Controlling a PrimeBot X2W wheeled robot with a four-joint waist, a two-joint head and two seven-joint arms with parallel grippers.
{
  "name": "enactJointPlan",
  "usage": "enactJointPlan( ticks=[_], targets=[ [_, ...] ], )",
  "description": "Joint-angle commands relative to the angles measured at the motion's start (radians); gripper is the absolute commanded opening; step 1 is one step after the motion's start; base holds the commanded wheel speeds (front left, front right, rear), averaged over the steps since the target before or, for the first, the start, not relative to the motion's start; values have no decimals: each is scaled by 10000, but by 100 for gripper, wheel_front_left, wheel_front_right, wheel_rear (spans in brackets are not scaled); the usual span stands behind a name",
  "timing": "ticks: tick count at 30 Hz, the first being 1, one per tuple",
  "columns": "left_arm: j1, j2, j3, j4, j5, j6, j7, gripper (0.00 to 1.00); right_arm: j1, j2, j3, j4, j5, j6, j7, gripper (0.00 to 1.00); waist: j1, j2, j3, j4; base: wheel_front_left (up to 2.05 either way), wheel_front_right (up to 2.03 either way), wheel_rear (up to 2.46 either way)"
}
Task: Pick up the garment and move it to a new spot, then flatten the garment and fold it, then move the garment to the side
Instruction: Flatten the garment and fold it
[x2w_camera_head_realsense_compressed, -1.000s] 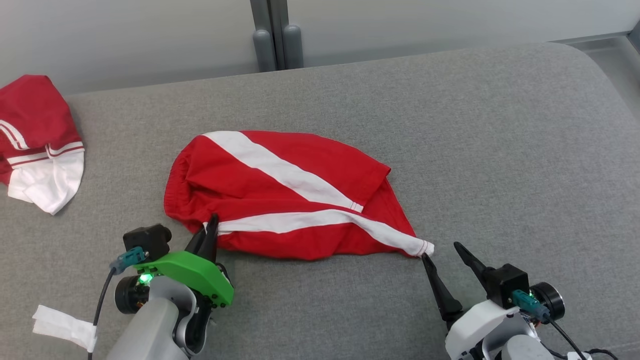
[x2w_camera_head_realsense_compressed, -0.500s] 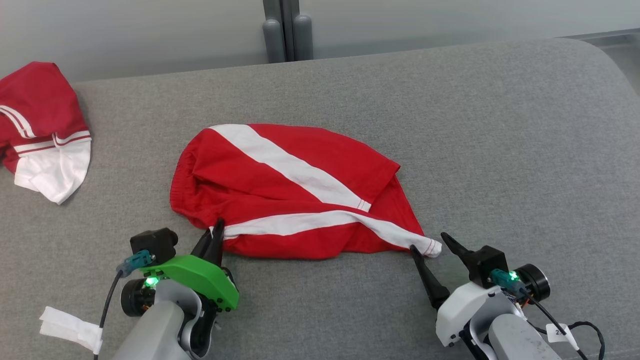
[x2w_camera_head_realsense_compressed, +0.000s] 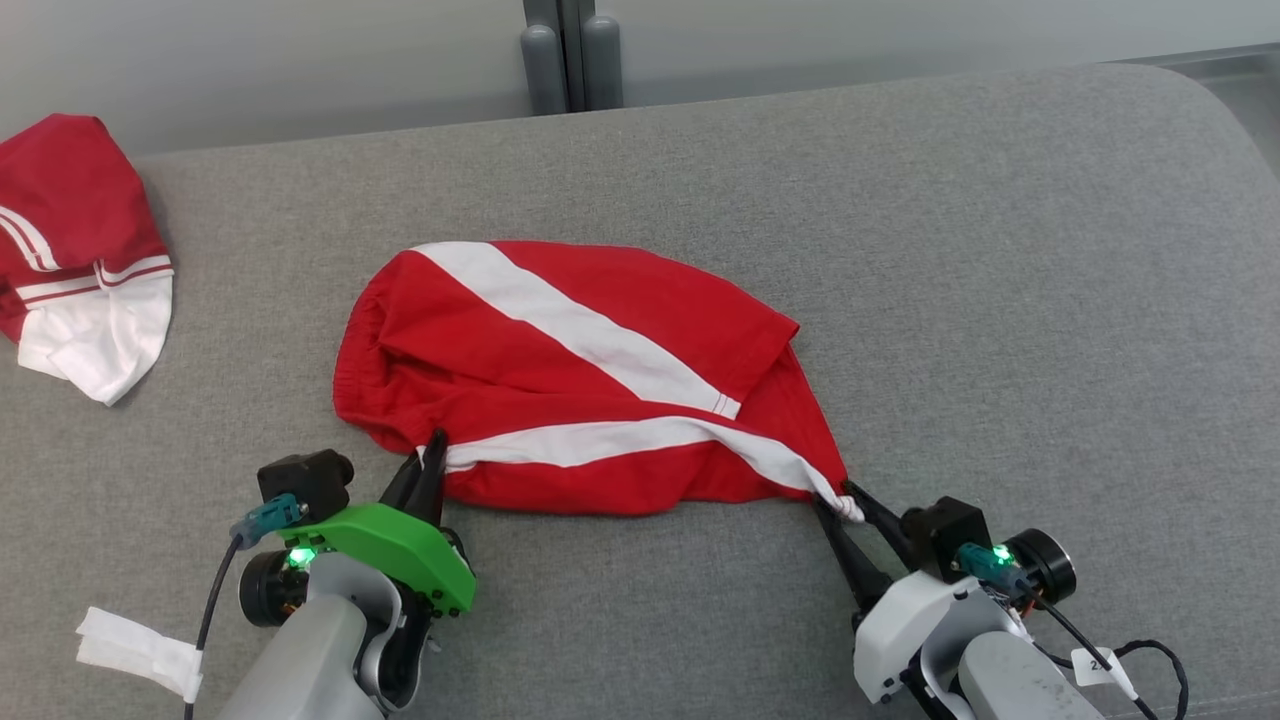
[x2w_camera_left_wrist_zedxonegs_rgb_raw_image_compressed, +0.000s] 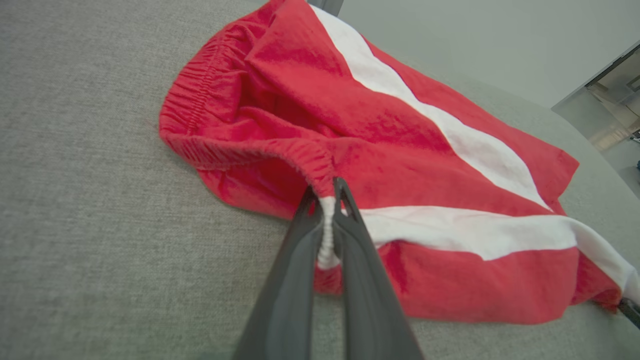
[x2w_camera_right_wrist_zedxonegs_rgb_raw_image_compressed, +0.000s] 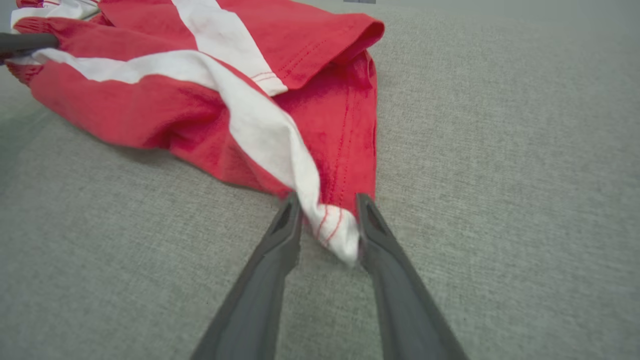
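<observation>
1. Table (x2w_camera_head_realsense_compressed: 1000, 300), big, grey and cloth-covered, lies under everything.
2. Red garment (x2w_camera_head_realsense_compressed: 600, 340) lies on it, reaching from the left gripper (x2w_camera_head_realsense_compressed: 425, 455) across to the right gripper (x2w_camera_head_realsense_compressed: 838, 497), just ahead of their tips. It has two wide white stripes and a bunchy, stretchy edge. It is rumpled, with one flap folded over.
3. Another red and white cloth (x2w_camera_head_realsense_compressed: 80, 250) lies far off, past the left gripper's outer side.
4. Left gripper is pinched tight on the garment's stretchy edge, where a white stripe ends.
5. Right gripper has the white stitched corner between its half-apart fingers; I cannot tell if it grips.
</observation>
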Motion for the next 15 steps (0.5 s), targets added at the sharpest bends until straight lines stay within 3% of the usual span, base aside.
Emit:
enactJointPlan(
  ticks=[1,3,4,5,15],
  targets=[
    [-137,72,0,27,-60,-35,-69,0,-42,-41,31,12,-50,-10,-3,36,0,0,19,-6,0,0,0],
    [-167,82,-10,38,-46,-35,-82,0,-120,-41,33,52,-120,-10,-3,19,0,0,35,-4,0,0,0],
    [-177,87,-18,46,-57,-35,-93,0,-156,-41,21,58,-127,-10,-3,4,0,0,42,-4,0,0,0],
    [-188,92,-25,53,-62,-36,-86,0,-179,-41,0,48,-133,-10,-3,0,0,0,43,-5,0,0,0],
    [-197,248,-45,-379,-38,-36,-312,0,-341,-41,-417,-650,-369,-10,-3,0,0,0,-230,-115,0,0,0]
  ],
)
